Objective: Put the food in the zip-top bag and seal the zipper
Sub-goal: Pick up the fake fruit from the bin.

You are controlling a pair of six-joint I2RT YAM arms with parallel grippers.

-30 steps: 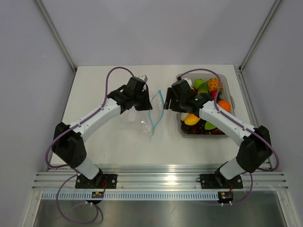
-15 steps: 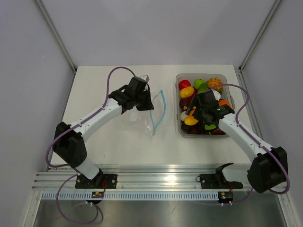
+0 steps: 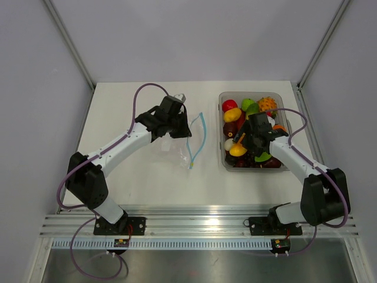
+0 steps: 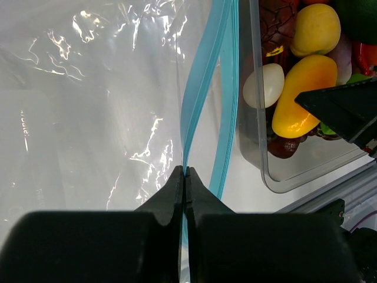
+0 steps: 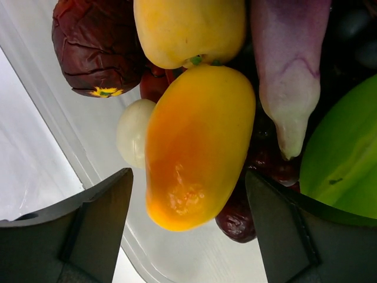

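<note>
The clear zip-top bag (image 3: 178,148) lies on the table, its mouth propped open toward the tub. My left gripper (image 3: 175,125) is shut on one lip of the blue zipper (image 3: 201,131); in the left wrist view the fingertips (image 4: 185,171) pinch the strip (image 4: 200,100). The food (image 3: 250,115) fills the rigid clear tub (image 3: 222,158). My right gripper (image 3: 241,143) is open inside the tub, its jaws on either side of a yellow-orange mango (image 5: 197,141), not touching it. No food shows in the bag.
In the right wrist view a white egg (image 5: 133,133), a dark red wrinkled fruit (image 5: 97,44), a yellow fruit (image 5: 188,26), a purple eggplant (image 5: 288,71) and a green piece (image 5: 344,153) crowd the mango. The tub wall (image 5: 59,118) is close on the left.
My right arm has swung from the bag's mouth to the tub and come down over the mango. The left arm and the bag have not moved.
</note>
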